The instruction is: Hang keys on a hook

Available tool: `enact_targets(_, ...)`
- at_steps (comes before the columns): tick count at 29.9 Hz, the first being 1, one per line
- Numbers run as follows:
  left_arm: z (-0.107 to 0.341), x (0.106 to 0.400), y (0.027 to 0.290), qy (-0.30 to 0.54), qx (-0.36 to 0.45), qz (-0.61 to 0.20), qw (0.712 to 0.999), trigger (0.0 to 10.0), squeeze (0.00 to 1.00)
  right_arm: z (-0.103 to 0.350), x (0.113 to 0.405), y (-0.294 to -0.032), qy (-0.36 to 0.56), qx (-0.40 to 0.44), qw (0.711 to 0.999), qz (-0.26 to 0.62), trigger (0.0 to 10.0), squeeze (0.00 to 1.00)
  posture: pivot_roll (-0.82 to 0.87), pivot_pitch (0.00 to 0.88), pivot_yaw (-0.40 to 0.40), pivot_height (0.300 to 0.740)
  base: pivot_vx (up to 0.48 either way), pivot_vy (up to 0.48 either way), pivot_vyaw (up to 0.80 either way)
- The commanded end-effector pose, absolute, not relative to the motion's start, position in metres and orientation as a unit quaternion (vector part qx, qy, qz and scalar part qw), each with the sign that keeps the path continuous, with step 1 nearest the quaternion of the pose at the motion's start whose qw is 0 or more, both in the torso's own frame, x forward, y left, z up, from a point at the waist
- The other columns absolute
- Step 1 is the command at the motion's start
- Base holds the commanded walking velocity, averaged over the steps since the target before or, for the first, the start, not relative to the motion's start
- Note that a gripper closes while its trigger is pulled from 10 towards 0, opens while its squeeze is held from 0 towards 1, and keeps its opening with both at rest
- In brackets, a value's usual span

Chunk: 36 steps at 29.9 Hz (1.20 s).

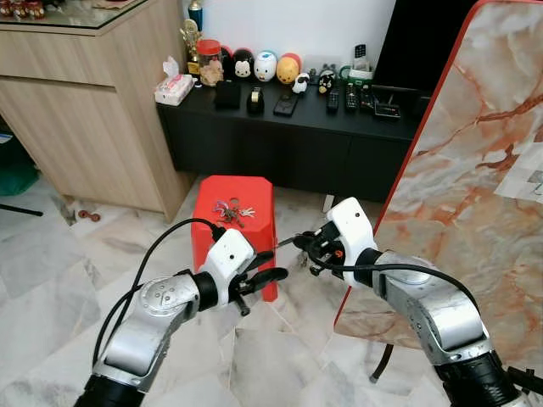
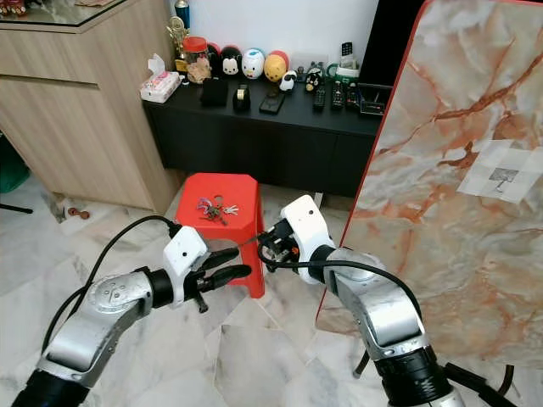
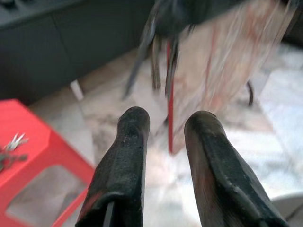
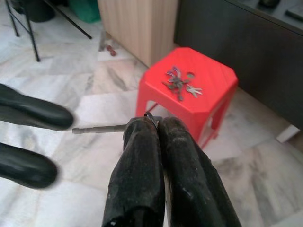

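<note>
A bunch of keys lies on top of a red plastic stool. My left gripper is open, level with the stool's front right corner and higher than its top, with nothing between its fingers. My right gripper is just to the right of the stool, a short way from the left one. It is shut on a thin metal rod that sticks out sideways toward the left gripper. The keys lie beyond the right fingertips, apart from both grippers.
A tall marble-patterned board with a red edge leans close on the right. Behind the stool stands a black low cabinet with toys and remotes on top. A wooden cabinet stands at the left. The floor is marble tile.
</note>
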<state>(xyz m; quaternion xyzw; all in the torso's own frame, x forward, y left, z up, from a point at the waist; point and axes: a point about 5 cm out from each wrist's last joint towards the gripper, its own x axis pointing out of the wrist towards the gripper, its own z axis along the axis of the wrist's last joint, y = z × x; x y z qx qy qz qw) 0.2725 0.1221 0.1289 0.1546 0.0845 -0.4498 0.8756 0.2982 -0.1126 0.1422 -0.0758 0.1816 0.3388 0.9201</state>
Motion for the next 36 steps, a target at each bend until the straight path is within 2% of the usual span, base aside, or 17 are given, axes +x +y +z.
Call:
enact_targets(1, 0.125, 0.27, 0.118, 0.088, 0.172, -0.456, 0.869, 10.0, 0.0, 0.145, 0.302, -0.119, 0.177, -0.08, 0.925, 0.326, 10.0, 0.0, -0.07, 0.049, -0.08, 0.74, 0.0, 0.0, 0.0)
enact_targets(10, 0.123, 0.275, 0.113, 0.079, 0.186, -0.44, 0.875, 10.0, 0.0, 0.148, 0.304, -0.116, 0.174, -0.085, 0.924, 0.329, 10.0, 0.0, -0.08, 0.055, -0.086, 0.74, 0.0, 0.0, 0.0)
enact_targets(21, 0.131, 0.28, 0.102, 0.043, 0.164, -0.432, 0.886, 10.0, 0.0, 0.148, 0.3, -0.108, 0.176, -0.062, 0.921, 0.342, 10.0, 0.0, -0.09, 0.059, -0.093, 0.74, 0.0, 0.0, 0.0)
enact_targets(36, 0.133, 0.285, 0.092, 0.028, 0.165, -0.43, 0.887, 10.0, 0.0, 0.149, 0.3, -0.105, 0.176, -0.054, 0.919, 0.349, 10.0, 0.0, -0.09, 0.058, -0.097, 0.74, 0.0, 0.0, 0.0)
